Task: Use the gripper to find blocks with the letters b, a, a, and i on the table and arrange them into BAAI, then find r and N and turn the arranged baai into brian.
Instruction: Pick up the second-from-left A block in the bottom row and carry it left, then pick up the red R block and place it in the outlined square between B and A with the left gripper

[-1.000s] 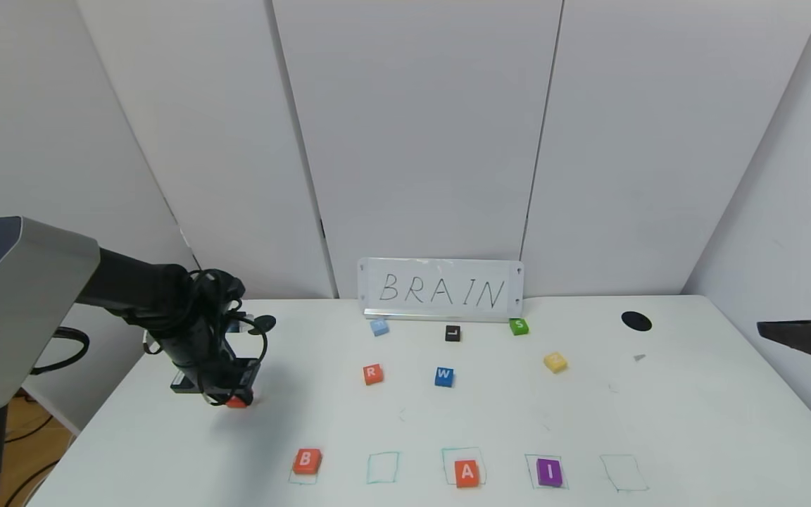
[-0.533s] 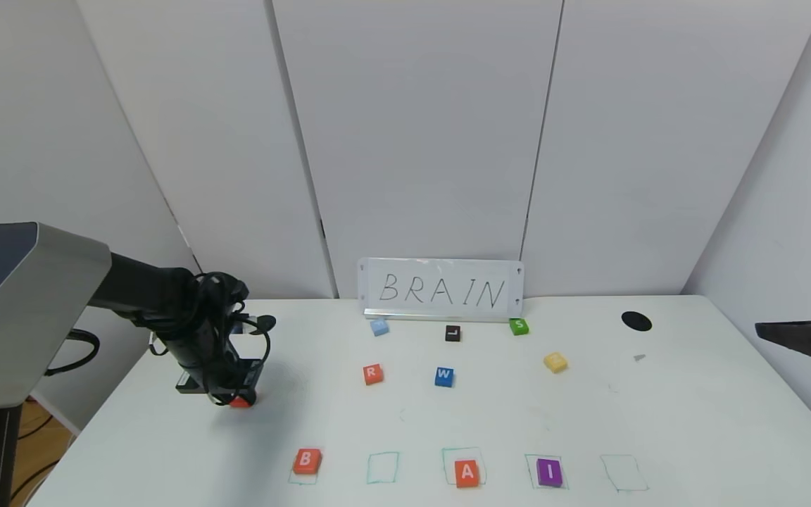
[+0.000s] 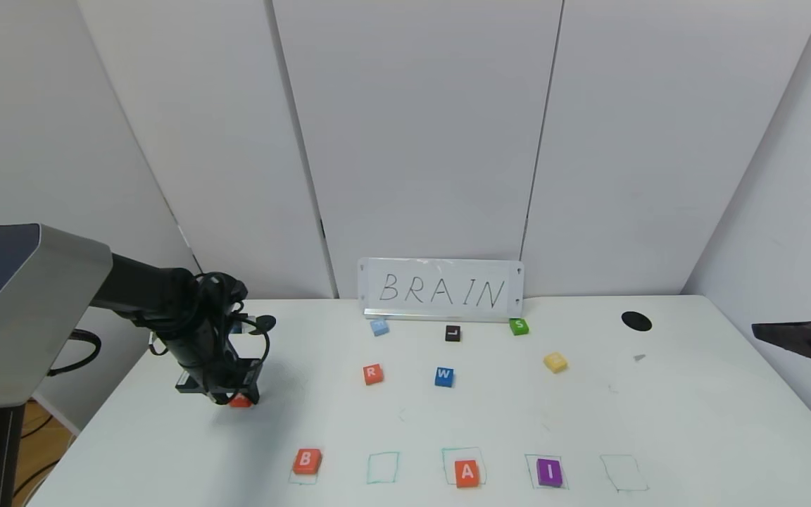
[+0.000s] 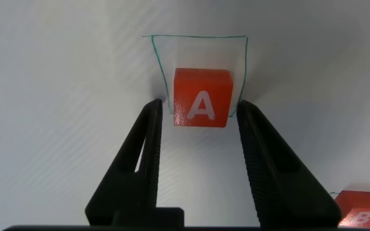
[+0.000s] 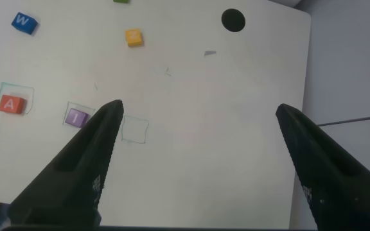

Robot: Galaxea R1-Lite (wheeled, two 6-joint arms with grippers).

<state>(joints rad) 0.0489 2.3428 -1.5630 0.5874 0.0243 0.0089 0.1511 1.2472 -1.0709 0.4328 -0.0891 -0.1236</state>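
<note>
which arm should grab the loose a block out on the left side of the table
Left. The left claw is open right over that A block, one finger on each side. The right claw hangs at the table's far right edge, far from it.

Left arm lowered slightly; right gripper held still

Left gripper [image 3: 239, 398] has come down a bit and shifted right over the A block [image 4: 202, 98] at the table's left side, fingers either side of it. Right gripper [image 3: 796, 336] has stayed put at the table's right edge.
</note>
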